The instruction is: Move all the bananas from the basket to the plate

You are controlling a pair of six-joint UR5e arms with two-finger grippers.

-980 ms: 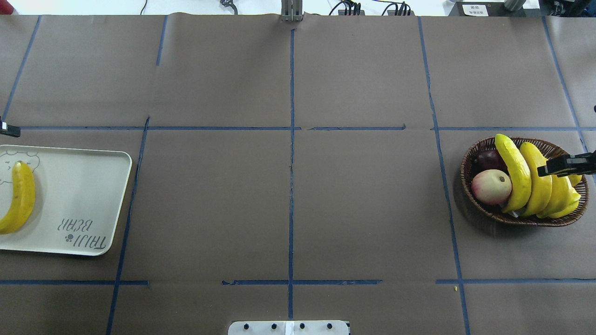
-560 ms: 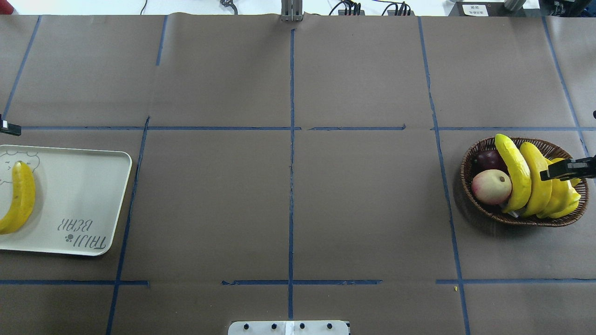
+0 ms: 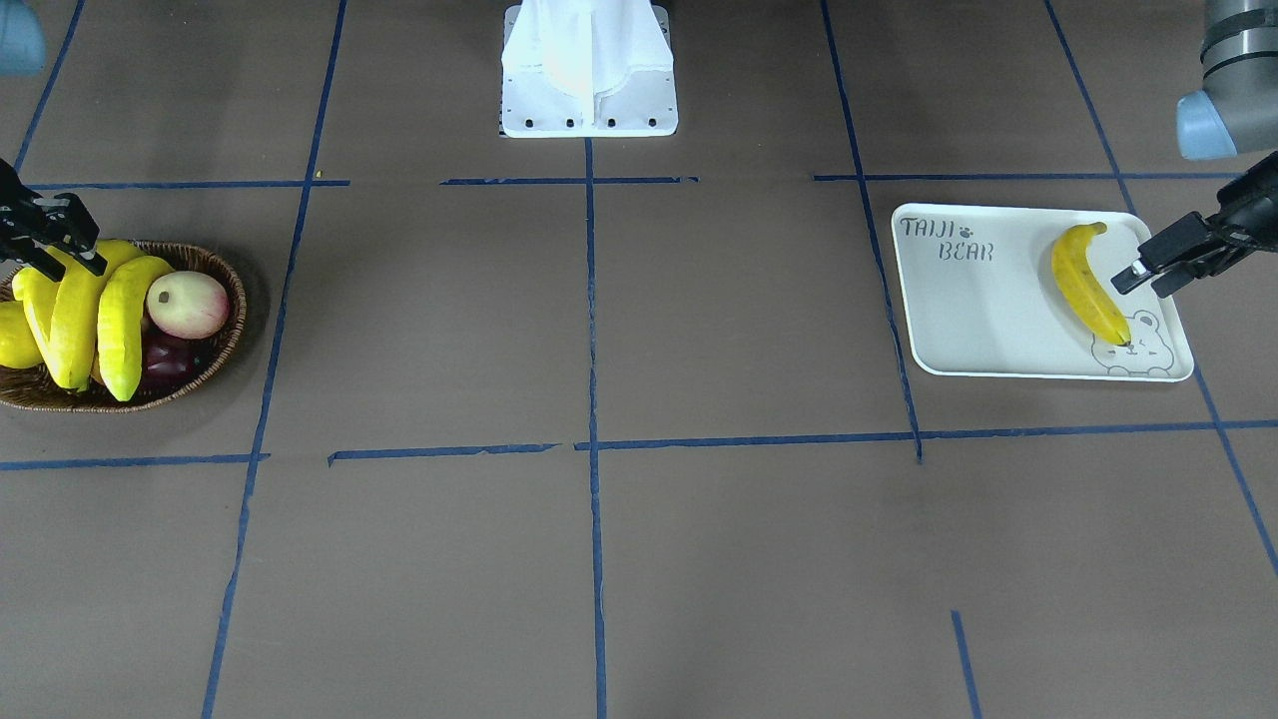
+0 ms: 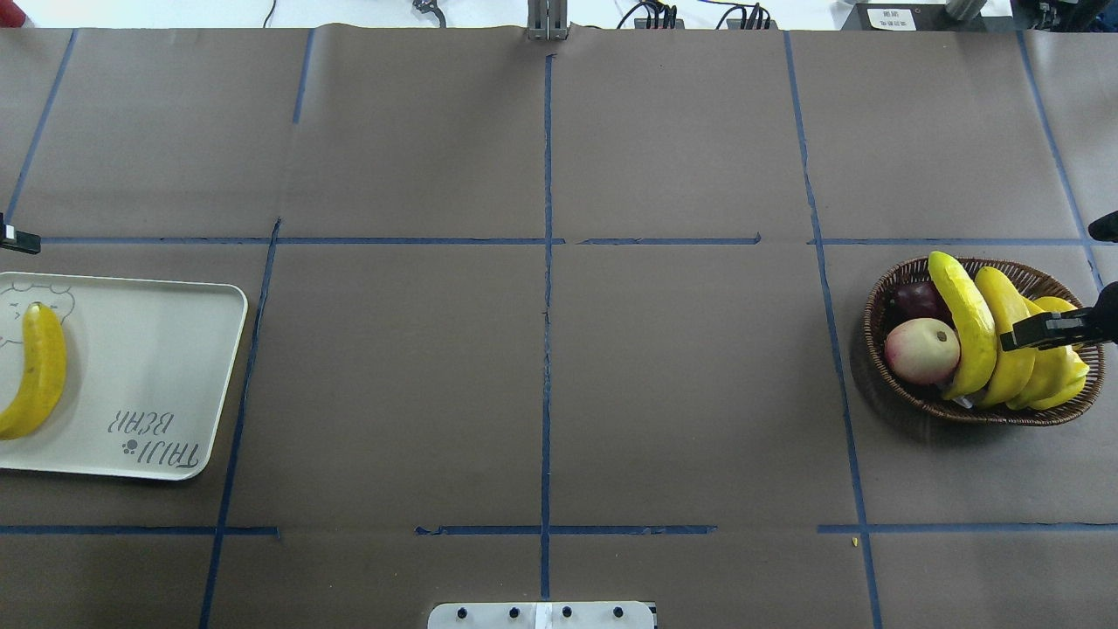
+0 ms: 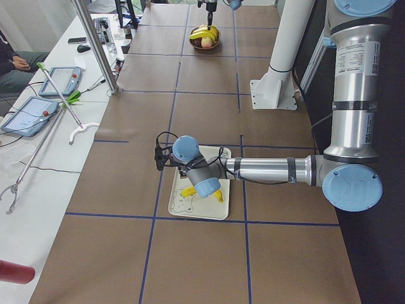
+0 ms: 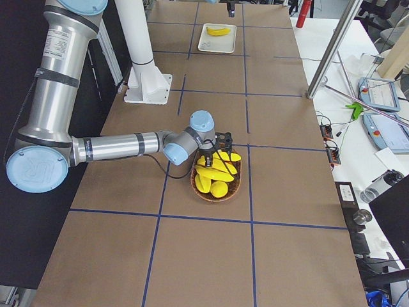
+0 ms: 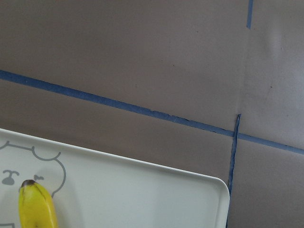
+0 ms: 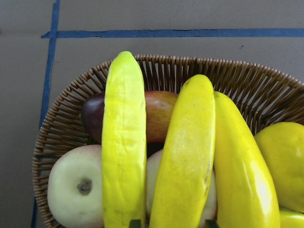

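Progress was judged at roughly a quarter, one fruit having been delivered and three left. At the left of the overhead view, the plate [image 4: 175, 349] was seen lying flat on the worktop [image 4: 541, 393], with a single banana [image 4: 35, 371] laid along its outer end, its tip touching the printed bear face. The left gripper [image 3: 1133, 272] was held just beside that end of the plate with nothing seen in it; its fingers were spread wide.

Far across at the right, the basket [image 4: 871, 341] was found holding three long bananas [image 4: 965, 323] stacked side by side over an apple [image 4: 921, 349] and a dark fruit [image 4: 917, 300], with a stubby yellow fruit [image 8: 285, 161] beside them that was not counted. The right gripper [image 4: 1013, 336] was poised over the pile, its fingers [image 8: 135, 222] spread to either side of the middle banana [image 8: 185, 161]; no grasp was seen to have been made.
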